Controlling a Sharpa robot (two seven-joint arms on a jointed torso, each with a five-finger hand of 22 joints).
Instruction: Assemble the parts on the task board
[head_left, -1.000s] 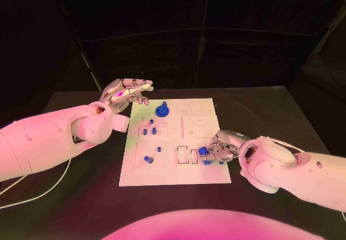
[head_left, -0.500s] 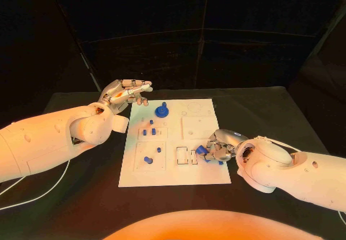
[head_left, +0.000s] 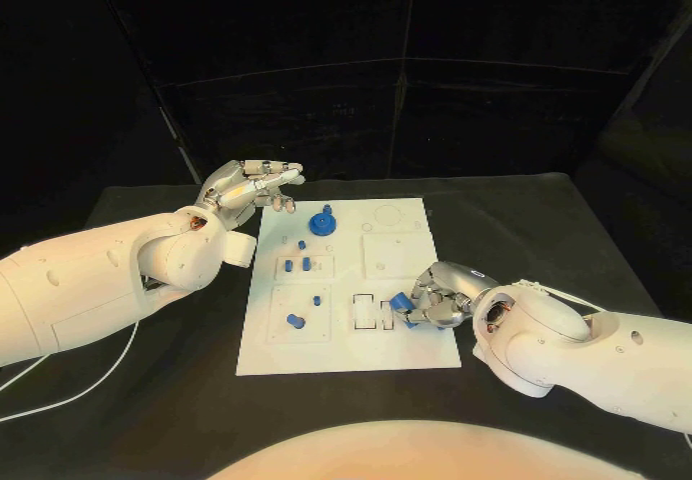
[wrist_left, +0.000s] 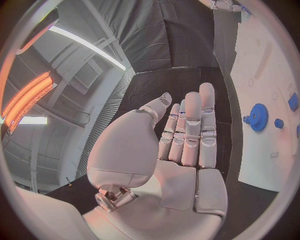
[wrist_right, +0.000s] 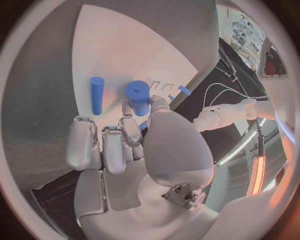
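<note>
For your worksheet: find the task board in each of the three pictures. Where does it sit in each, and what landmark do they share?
Head view: board mid-table, between the two arms.
Left wrist view: beside the fingers of the left hand, carrying the gear.
Right wrist view: beyond the right hand, which holds a blue part.
Shared landmark: the black table round the board.

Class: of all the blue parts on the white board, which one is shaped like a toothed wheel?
The blue gear at the far end of the task board, nearest the left hand; the other parts are small pegs and blocks.
</note>
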